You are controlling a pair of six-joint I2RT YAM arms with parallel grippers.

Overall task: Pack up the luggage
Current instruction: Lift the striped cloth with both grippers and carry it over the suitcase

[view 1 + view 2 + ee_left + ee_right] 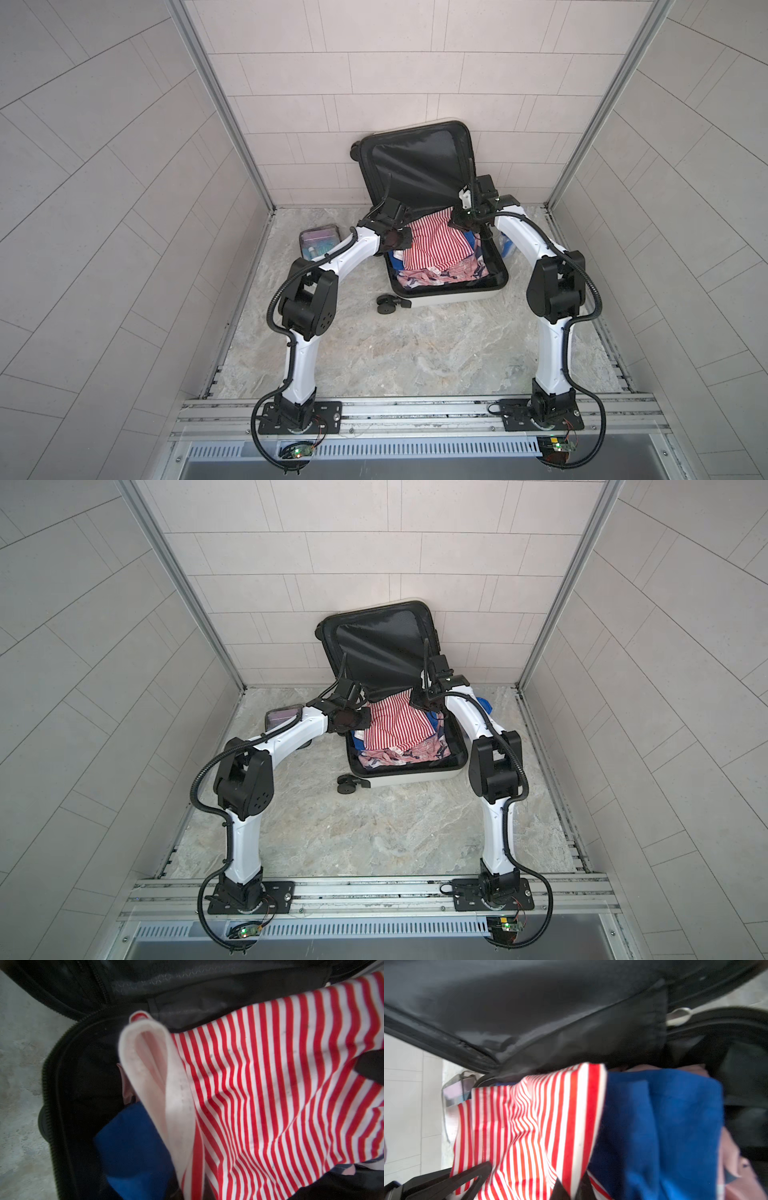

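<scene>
**Garment over luggage**

In both top views we see the luggage open on the surface, long axis left-to-right. The left pincer and right pincer clench the striped garment over its far side.
Left wrist: hem apparently pinched.
Right wrist: stripes gripped.

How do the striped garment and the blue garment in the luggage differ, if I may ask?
The striped garment has red and white stripes; the blue garment is plain. The striped garment lies on top; the blue garment is partly covered by it. Both are inside the open luggage.
</scene>
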